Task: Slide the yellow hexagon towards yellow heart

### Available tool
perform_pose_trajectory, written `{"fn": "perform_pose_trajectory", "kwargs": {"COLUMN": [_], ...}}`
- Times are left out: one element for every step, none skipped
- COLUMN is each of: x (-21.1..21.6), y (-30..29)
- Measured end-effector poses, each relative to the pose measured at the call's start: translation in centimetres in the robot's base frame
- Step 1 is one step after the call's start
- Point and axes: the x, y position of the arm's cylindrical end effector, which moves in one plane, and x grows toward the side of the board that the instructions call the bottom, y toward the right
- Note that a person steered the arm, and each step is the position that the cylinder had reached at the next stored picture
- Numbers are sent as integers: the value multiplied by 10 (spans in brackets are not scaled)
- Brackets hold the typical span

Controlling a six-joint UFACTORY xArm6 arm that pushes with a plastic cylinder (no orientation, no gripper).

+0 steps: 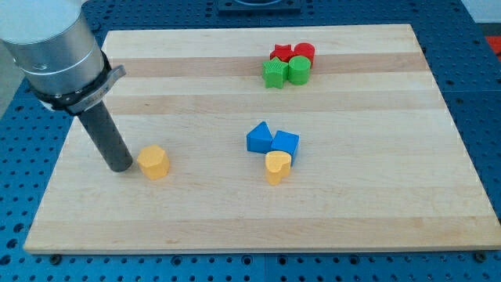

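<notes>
The yellow hexagon [153, 162] sits just to the view's right of my tip [120, 166], nearly touching. The yellow heart [277, 167] lies well beyond, further right, against two blue blocks [272, 141]. No fingers here, only a rod. An off-centre push could spin the hexagon aside.
</notes>
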Motion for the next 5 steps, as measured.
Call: {"fn": "perform_pose_trajectory", "kwargs": {"x": [0, 0, 0, 0, 0], "y": [25, 57, 85, 113, 118]}}
